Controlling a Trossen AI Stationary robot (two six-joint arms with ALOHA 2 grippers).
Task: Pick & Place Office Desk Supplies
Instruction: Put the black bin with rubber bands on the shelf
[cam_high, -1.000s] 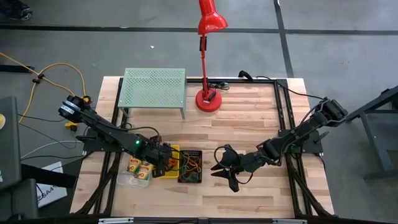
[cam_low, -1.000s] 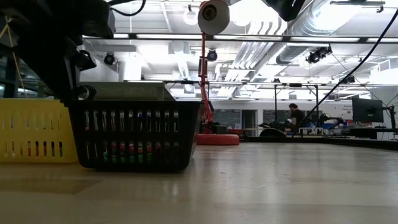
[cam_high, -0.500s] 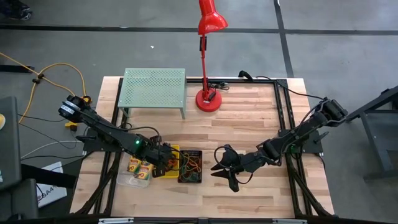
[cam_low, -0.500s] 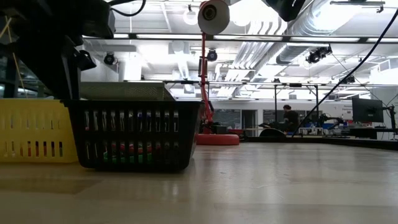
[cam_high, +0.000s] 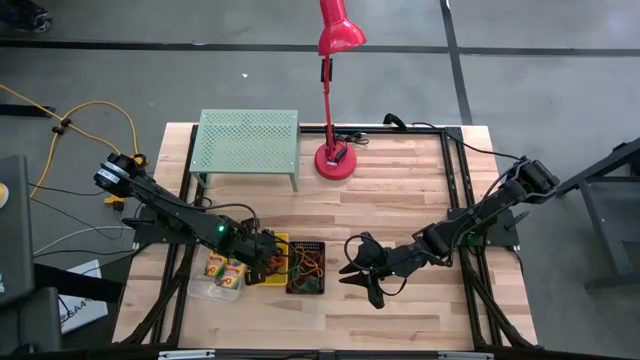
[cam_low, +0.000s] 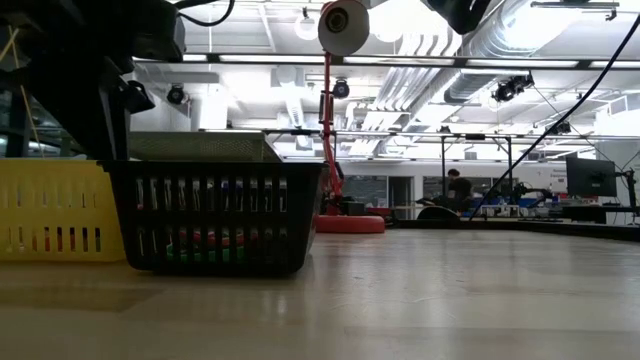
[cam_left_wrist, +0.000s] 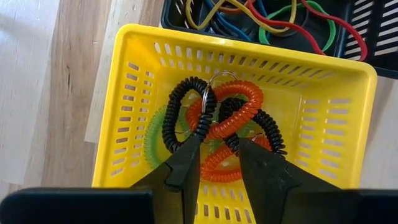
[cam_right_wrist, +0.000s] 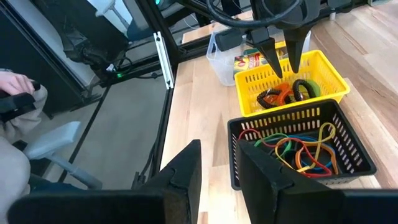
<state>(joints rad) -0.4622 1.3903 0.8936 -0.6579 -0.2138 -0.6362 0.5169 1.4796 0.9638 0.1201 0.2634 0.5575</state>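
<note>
A yellow bin (cam_left_wrist: 132, 106) stands near the table's front, holding black, orange and green coiled loops (cam_left_wrist: 217, 118) that lie on its floor. My left gripper (cam_left_wrist: 217, 142) hangs open just above them, fingers pointing down into the bin; the right wrist view shows its tips (cam_right_wrist: 285, 62) clear of the coils. Right of the yellow bin stands the black mesh bin (cam_high: 306, 266), holding thin coloured loops (cam_right_wrist: 292, 149). On the yellow bin's left, a clear bin (cam_high: 205, 290) holds yellow crayon boxes (cam_high: 226, 268). My right gripper (cam_high: 355, 272) waits open to the right of the black bin.
The light-green perforated rack (cam_high: 248, 145) stands at the far left and the red lamp's base (cam_high: 333, 160) at the far middle. Bare wood lies between them and the bins. A person's hand (cam_right_wrist: 15, 93) shows beyond the table's edge.
In the low view, a dark round coil that hung under my left gripper above the bins' rims has dropped out of sight behind them. Both arms have kept still.
</note>
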